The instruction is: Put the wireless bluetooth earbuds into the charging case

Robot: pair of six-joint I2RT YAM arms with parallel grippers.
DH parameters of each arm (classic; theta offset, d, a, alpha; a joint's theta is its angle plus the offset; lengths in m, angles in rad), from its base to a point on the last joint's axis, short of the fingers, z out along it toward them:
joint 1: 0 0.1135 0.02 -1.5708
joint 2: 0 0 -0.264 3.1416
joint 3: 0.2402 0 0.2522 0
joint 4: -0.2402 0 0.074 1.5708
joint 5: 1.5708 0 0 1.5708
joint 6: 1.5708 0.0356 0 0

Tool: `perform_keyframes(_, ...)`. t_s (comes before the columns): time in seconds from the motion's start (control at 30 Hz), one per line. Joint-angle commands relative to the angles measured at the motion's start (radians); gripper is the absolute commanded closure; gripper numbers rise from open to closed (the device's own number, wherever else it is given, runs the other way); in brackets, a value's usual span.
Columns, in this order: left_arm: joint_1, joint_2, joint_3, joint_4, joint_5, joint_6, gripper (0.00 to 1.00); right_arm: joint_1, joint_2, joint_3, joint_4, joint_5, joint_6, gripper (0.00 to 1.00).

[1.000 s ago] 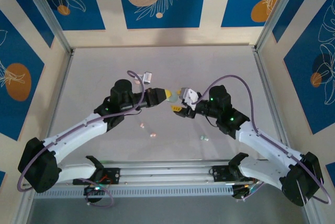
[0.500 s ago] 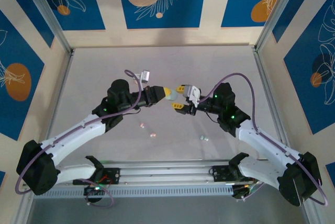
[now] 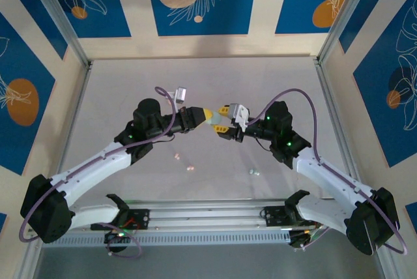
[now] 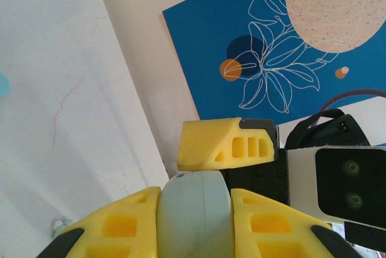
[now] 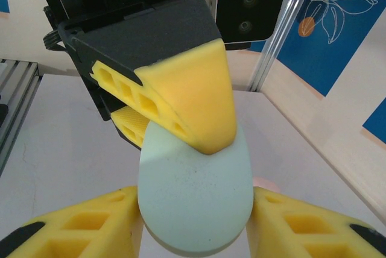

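Low on the table (image 3: 130,83), under the left forearm, lie one pink earbud (image 3: 177,156) and a second pink earbud (image 3: 190,167), both loose and well apart from either hand. Up above them the left gripper (image 3: 208,117) is clamped on the pale blue-green charging case (image 5: 194,198), its yellow fingers (image 4: 114,229) pressed on the two broad faces; from that wrist the case shows edge-on, with its seam looking closed. The case's long axis runs out along the gripper, pointing toward the other arm. The right gripper (image 3: 221,121) meets it head-on, its fingers (image 5: 307,228) spread to either side of the case's wide body and very near its edges; whether they actually touch I cannot tell. Farther right, beneath the right forearm, a pale earbud (image 3: 254,172) sits on the table.

So the case is up in the air between the two hands while every earbud is down on the table, toward the near edge. To my eye the case must be opened or handed across first; the pink pair is the left arm's reach, the pale one the right's.
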Motion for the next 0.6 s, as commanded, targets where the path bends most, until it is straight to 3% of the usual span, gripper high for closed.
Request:
perform_keyframes(0.0, -0.004, -0.013, 0.028, 0.02, 0.023, -0.001, 0.86, 0.001, 0.002, 0.042, 0.019, -0.045, 0.017, 0.53)
perform_keyframes(0.13, -0.005, -0.015, 0.024, 0.029, 0.021, 0.011, 0.81, 0.0, 0.002, 0.052, -0.011, -0.066, 0.019, 0.61)
perform_keyframes(0.3, -0.005, -0.047, 0.024, 0.009, 0.007, 0.139, 0.54, -0.023, 0.003, 0.086, -0.093, -0.133, 0.088, 0.64)
perform_keyframes(0.43, -0.003, -0.094, 0.006, 0.0, 0.008, 0.375, 0.33, -0.045, 0.012, 0.123, -0.164, -0.234, 0.157, 0.64)
perform_keyframes(0.57, -0.003, -0.123, -0.017, -0.022, 0.061, 0.663, 0.23, -0.061, 0.023, 0.142, -0.174, -0.324, 0.225, 0.64)
